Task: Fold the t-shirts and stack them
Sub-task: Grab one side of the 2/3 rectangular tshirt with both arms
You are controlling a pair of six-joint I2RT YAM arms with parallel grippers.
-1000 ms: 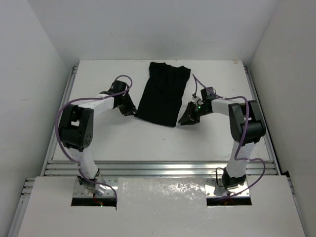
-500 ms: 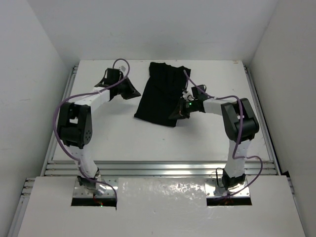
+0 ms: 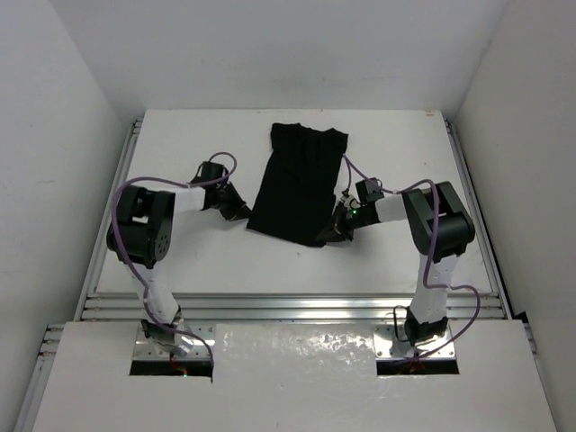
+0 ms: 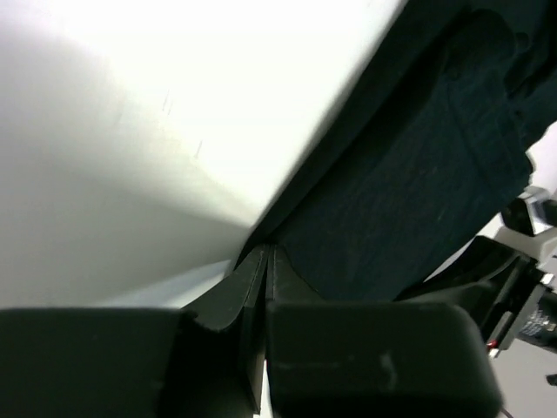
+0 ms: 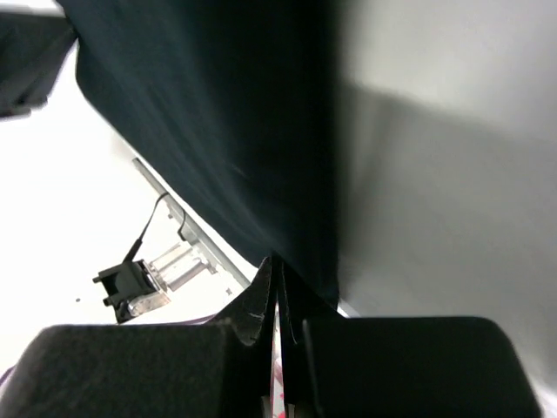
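We see the t-shirt (image 3: 301,180) lying flat on the counter (image 3: 180,144), nearer the far edge, its long axis running from the far edge towards the near one. The left end effector (image 3: 238,210) sits at its near-left corner and the right end effector (image 3: 335,229) at its near-right corner, equally close. Each has its fingers pressed together, seemingly pinching the hem, though the wrist views are dark. The cloth stretches away from both, and we judge it is being dragged flat towards the near edge.

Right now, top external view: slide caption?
Left claw and right claw pinch the near corners of a plain black cloth t-shirt on the white table.
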